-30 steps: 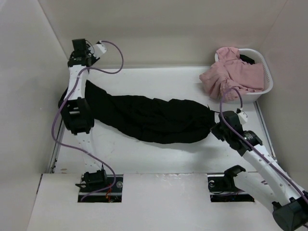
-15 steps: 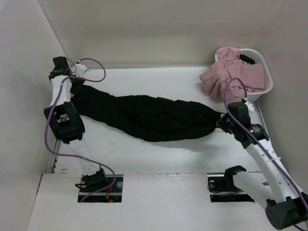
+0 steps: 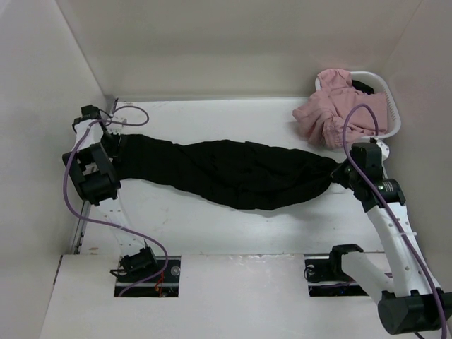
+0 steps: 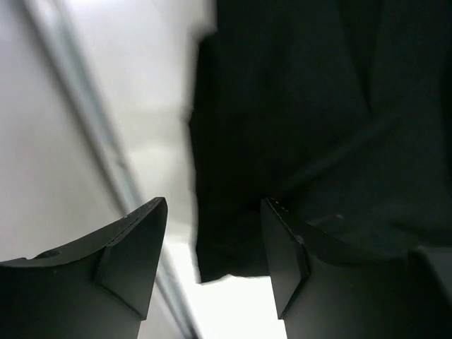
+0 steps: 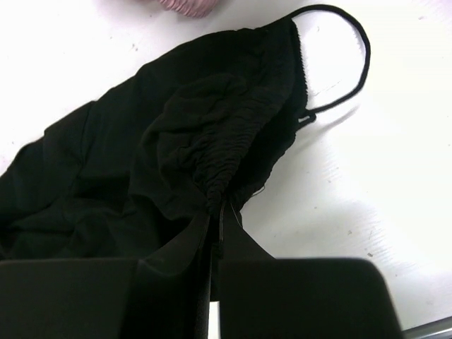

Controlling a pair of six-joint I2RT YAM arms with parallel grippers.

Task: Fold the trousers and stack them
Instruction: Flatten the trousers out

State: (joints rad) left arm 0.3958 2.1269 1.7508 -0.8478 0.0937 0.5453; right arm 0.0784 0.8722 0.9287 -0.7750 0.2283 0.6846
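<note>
Black trousers (image 3: pixel 233 173) lie stretched in a rumpled rope across the white table (image 3: pixel 212 233). The right gripper (image 5: pixel 215 233) is pinched on the gathered waistband, and the left gripper (image 4: pixel 213 206) is spread wide at the leg hem. This looks like the straightening step; next the cloth needs flattening before any fold. Beyond, a pink garment (image 3: pixel 339 106) spills from a white basket (image 3: pixel 393 126).

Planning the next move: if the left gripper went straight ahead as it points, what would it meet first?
Probably the trousers: their end lies right ahead of the left gripper, jaws open, on the table. Depth is unclear.
</note>
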